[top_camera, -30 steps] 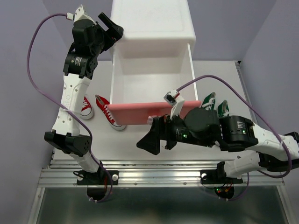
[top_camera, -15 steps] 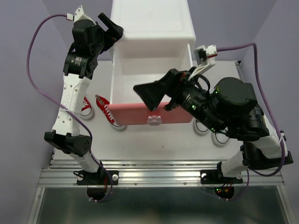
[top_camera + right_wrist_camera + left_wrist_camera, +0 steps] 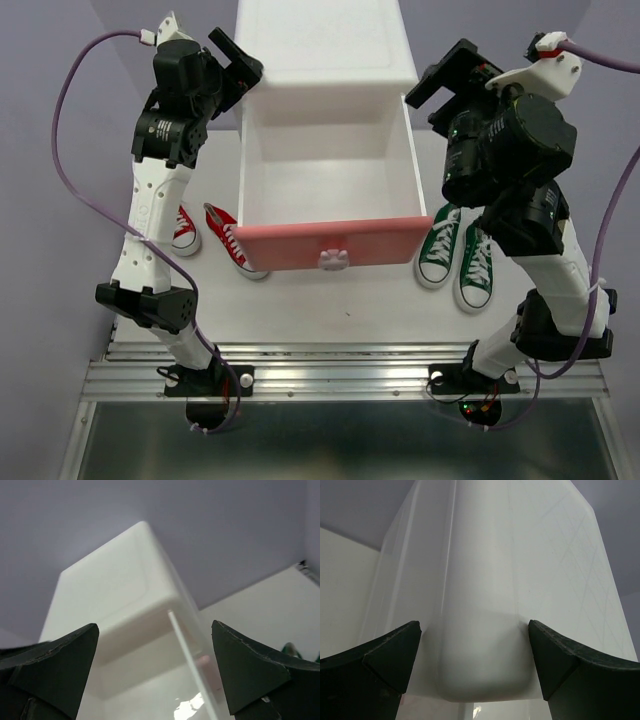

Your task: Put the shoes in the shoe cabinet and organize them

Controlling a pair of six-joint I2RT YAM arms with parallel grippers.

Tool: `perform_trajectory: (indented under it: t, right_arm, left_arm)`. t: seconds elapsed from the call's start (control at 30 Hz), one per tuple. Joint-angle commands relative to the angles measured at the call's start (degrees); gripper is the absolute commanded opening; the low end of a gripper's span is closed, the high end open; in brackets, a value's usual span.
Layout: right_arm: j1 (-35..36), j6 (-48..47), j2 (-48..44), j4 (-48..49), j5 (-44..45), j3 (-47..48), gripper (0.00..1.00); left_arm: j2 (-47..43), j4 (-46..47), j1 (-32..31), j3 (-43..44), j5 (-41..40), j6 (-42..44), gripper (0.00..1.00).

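The shoe cabinet (image 3: 328, 45) stands at 12 o'clock on the bench (image 3: 350, 310). Its upper drawer (image 3: 335, 243) is pulled out toward 6 o'clock, with the pink front and bunny knob (image 3: 333, 259) facing the arms. The red pair lies on the bench at 9 o'clock from the drawer front. One red shoe (image 3: 236, 241) is just beside the drawer's left corner, and the other red shoe (image 3: 183, 229) is partly under the left arm (image 3: 150, 215). The green pair (image 3: 458, 255) lies side by side at 3 o'clock from the drawer front.

The left hand (image 3: 238, 58) is at the cabinet's left side with its fingers (image 3: 387, 652) apart and a rounded cabinet edge between them. Whether they touch it cannot be told. The right hand (image 3: 435, 90) hovers near the cabinet's right side, its fingers (image 3: 250, 667) apart and clear of it.
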Motion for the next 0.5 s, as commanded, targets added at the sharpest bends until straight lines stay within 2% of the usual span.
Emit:
perform_trajectory:
  t: [0.0,0.1,0.2,0.33,0.47]
  right_arm:
    - [-6.7,-6.4,-5.5,5.2,7.0,-5.7,1.0]
    - [-8.1,-6.2,-6.3,5.7,6.8,-9.9,1.0]
    - [-10.4,-10.8,-4.3,5.7,6.8,-11.7,1.0]
    - [-16.0,-9.1,-1.3,5.7,-0.5,-10.4,1.0]
    - [-21.8,-12.3,3.7,5.5,-6.8,-5.9,1.0]
  left_arm:
    - [0.6,-13.6,-0.8,0.4,0.4,3.5,0.99]
    - [0.8,-14.3,-0.7,0.9,0.4,3.9,0.99]
    - [0.9,-14.5,-0.6,1.4,0.2,4.2,0.99]
    - [1.0,-15.3,0.0,2.6,0.4,4.2,0.99]
    - [1.0,-16.5,0.8,3.6,0.2,4.4,0.99]
